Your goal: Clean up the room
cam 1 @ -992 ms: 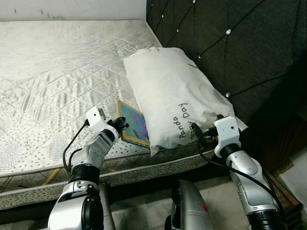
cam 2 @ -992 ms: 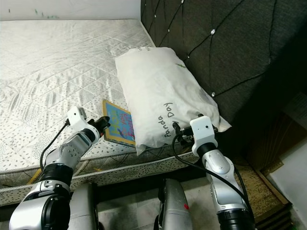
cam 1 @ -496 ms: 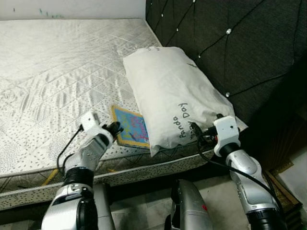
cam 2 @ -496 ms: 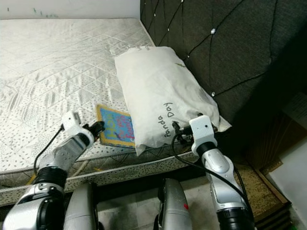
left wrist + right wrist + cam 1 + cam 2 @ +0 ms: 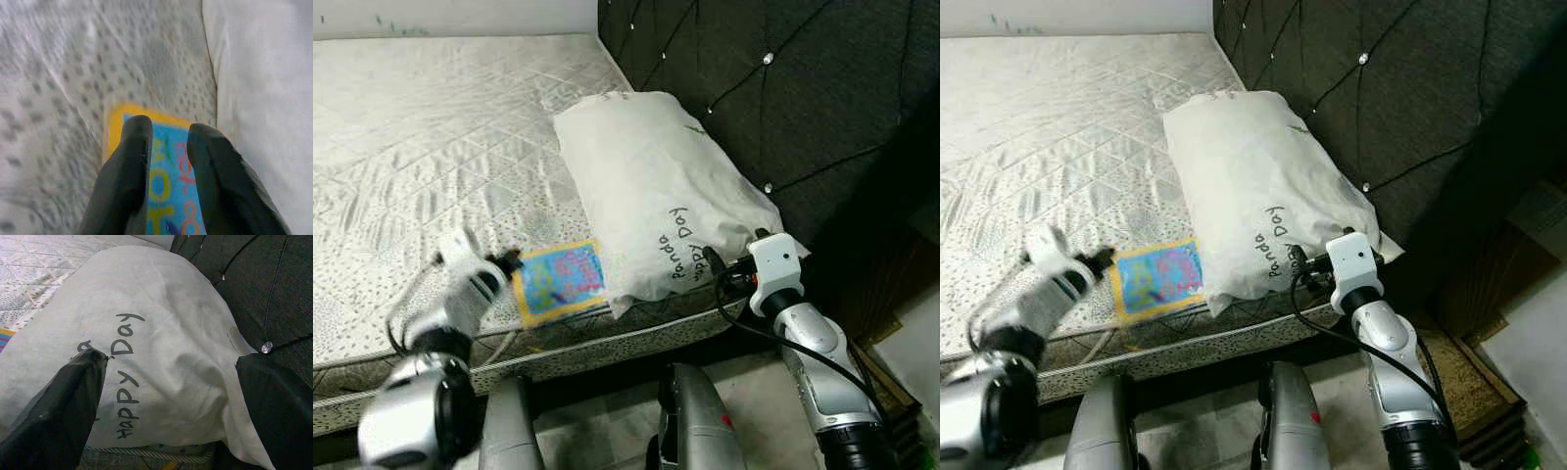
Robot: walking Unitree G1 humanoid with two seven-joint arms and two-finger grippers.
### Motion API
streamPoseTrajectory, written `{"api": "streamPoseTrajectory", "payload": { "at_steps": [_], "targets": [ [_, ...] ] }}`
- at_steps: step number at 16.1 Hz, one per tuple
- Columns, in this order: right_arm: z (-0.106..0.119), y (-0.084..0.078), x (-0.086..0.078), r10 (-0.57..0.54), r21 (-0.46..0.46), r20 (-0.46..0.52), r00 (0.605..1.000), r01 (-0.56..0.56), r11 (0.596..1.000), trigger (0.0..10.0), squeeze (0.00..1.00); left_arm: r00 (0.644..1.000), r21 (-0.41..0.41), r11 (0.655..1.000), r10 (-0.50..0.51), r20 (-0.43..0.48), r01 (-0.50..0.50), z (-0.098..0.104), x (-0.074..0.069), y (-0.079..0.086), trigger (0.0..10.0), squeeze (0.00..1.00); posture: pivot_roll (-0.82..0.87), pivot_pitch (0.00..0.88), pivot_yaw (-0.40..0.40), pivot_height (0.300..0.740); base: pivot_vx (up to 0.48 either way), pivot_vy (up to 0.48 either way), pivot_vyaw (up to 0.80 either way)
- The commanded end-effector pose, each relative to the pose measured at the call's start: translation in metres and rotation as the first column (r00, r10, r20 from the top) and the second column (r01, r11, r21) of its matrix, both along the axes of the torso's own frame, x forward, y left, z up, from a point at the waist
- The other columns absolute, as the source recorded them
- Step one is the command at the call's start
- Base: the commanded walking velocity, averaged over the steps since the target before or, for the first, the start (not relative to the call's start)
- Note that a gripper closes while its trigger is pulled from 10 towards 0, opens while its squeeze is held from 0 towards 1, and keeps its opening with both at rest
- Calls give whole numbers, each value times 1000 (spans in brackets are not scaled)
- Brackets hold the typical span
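Here the left gripper point(image 5: 166, 142) reaches with open fingers for the colourful book point(image 5: 560, 282) at the mattress point(image 5: 431, 137) front edge, at nine o'clock of the white pillow point(image 5: 656, 196). The right gripper point(image 5: 166, 382) is spread wide around the pillow's near end, below the dark headboard point(image 5: 783, 88).

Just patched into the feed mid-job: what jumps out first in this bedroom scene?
A big white pillow with black handwritten lettering lies on the quilted pale mattress against the dark tufted headboard. The right gripper sits open at the pillow's near end. Beside the pillow, a bright yellow-bordered blue picture book lies flat near the mattress edge, with the left gripper at its corner.
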State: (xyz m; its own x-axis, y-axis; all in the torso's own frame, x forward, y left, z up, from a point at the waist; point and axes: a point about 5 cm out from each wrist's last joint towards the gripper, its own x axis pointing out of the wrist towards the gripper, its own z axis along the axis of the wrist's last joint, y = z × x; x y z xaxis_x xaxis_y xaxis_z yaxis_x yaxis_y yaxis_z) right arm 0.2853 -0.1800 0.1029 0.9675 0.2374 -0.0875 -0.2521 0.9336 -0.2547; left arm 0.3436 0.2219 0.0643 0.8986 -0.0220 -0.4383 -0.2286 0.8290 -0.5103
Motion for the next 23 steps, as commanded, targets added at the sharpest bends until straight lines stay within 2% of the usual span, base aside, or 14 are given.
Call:
{"api": "streamPoseTrajectory", "payload": {
  "at_steps": [1,3,4,6,7,8,9,10,12,14,16,18,20,23],
  "targets": [
    [0,-4,0,-7,-12,1,1000,7,1000,10000,0,1000,43,999,30,2,-31,4,2,9,10000,1000,-147,0,-70,582,0,0,0],
    [0,-4,0,-7,-13,2,1000,7,1000,10000,0,1000,66,998,26,-1,-26,6,3,13,10000,1000,-147,0,-70,582,0,0,0],
    [0,-4,0,-7,-14,3,1000,7,1000,10000,0,1000,117,993,21,5,-21,7,3,13,10000,1000,-147,0,-71,582,0,0,0],
    [0,-4,1,-7,-14,1,1000,7,1000,10000,0,999,204,979,-25,36,17,8,6,1,10000,1000,-141,0,-71,582,0,0,0],
    [-1,-2,2,-5,-9,1,1000,5,1000,10000,0,987,191,974,-137,79,120,7,7,-34,10000,1000,-133,0,-72,582,0,0,0],
    [-1,0,3,-3,-7,1,1000,3,1000,10000,0,982,187,971,-169,88,150,6,7,-44,10000,1000,-133,0,-72,582,0,0,0],
    [-1,2,3,1,-4,2,1000,-1,1000,10000,0,969,196,958,-230,88,210,3,5,-62,10000,1000,-128,0,-73,582,0,0,0],
    [-1,4,4,8,-1,4,1000,-8,1000,10000,0,947,197,936,-312,76,293,-4,0,-85,10000,1000,-121,0,-73,582,0,0,0],
    [1,8,5,15,5,11,1000,-16,1000,10000,0,898,188,885,-440,33,426,-20,-14,-120,10000,1000,-122,0,-65,582,0,0,0],
    [3,9,5,19,8,18,1000,-19,1000,10000,0,853,205,835,-522,8,510,-27,-26,-138,10000,1000,-124,0,-60,582,0,0,0],
    [2,11,2,27,7,11,1000,-27,1000,10000,0,824,230,800,-566,-14,554,-27,-35,-149,10000,1000,-125,0,-55,582,0,0,0],
    [5,16,1,64,34,1,998,-64,997,10000,0,857,264,824,-516,-17,501,-25,-39,-143,10000,1000,-124,0,-51,582,0,0,0],
    [12,29,2,109,104,-23,994,-106,989,10000,0,933,328,882,-359,1,339,-19,-51,-119,10000,1000,-103,0,-58,582,0,0,0],
    [7,41,-5,150,150,-54,987,-140,979,10000,0,957,339,901,-289,9,269,-16,-66,-104,10000,1000,-75,0,-62,582,0,0,0]
  ]
}}
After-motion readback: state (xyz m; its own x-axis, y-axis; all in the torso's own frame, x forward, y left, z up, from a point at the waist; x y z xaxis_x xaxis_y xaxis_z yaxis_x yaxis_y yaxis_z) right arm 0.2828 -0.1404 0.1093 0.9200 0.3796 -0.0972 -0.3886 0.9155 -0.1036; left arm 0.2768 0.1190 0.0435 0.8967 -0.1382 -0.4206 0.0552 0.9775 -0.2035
